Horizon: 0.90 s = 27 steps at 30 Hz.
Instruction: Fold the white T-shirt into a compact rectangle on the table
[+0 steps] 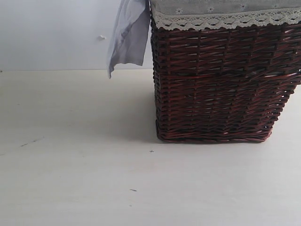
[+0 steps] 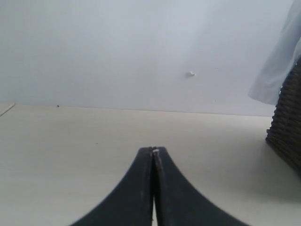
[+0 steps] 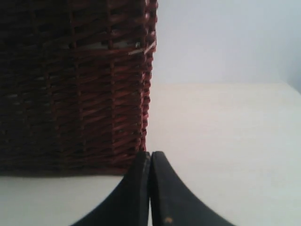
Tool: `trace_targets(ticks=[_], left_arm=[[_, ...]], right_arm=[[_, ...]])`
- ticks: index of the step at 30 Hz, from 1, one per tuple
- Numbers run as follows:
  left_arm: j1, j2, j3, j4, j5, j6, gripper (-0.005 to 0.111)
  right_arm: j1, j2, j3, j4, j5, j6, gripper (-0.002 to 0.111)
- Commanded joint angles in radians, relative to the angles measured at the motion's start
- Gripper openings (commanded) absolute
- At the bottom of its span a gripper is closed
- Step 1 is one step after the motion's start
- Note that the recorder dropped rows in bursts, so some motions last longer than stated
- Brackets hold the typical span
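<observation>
Clenched tight at the left gripper (image 2: 154, 150): black fingers pressed flat against each other, nothing pinched between. Poised over the bare cream surface (image 2: 70, 155); touching it or not, impossible to tell.

Ahead of that gripper and off toward the other arm's side, well apart from the fingertips: the white T-shirt (image 2: 278, 66). Only a pale, creased flap of it in sight, hanging down from the top corner of the dark wicker basket (image 1: 221, 84), hem clear of the surface, the rest cut off by the frame edge. Under the flap, the basket's woven side, standing upright on the surface.

Clenched likewise at the right gripper (image 3: 150, 154): fingers closed edge to edge, empty. Directly ahead and near, the basket's reddish-brown weave, its vertical corner almost in line with the fingertips. On the outer side of that corner, open surface running back to the pale wall (image 3: 225, 37).

Along the basket's top rim, a lace-trimmed liner (image 1: 221, 20) with a small flower print, folded over the weave; T-shirt flap draped just beside it, at the corner nearer the left gripper.

Beyond the left gripper, far off on the wall, a small white mark (image 2: 190, 73). Scattered on the surface in front of the basket, a few tiny dark specks (image 1: 133, 190).
</observation>
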State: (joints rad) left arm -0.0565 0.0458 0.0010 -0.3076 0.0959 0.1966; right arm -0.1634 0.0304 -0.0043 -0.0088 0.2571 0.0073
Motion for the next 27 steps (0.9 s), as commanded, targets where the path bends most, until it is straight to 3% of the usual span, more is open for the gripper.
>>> trace_targets(ticks=[1, 4, 10, 21, 27], left_arm=[[-0.004, 0.001, -0.001, -0.114, -0.055, -0.028, 0.000], [-0.004, 0.001, -0.001, -0.227, -0.068, -0.176, 0.000], [-0.004, 0.001, -0.001, -0.246, -0.043, -0.355, 0.000], [-0.004, 0.001, -0.005, -0.280, -0.035, -0.413, 0.000], [-0.004, 0.078, -0.179, -0.275, 0.022, -0.290, 0.000]], right_arm=[[0.000, -0.005, 0.004, -0.005, -0.206, 0.014, 0.000], [0.000, -0.005, 0.004, 0.096, -0.333, 0.082, 0.000], [0.000, -0.005, 0.004, 0.242, -0.466, 0.245, 0.000], [0.000, -0.005, 0.004, 0.232, -0.466, 0.372, 0.000], [0.000, 0.029, -0.093, 0.134, -0.413, 0.370, 0.000]])
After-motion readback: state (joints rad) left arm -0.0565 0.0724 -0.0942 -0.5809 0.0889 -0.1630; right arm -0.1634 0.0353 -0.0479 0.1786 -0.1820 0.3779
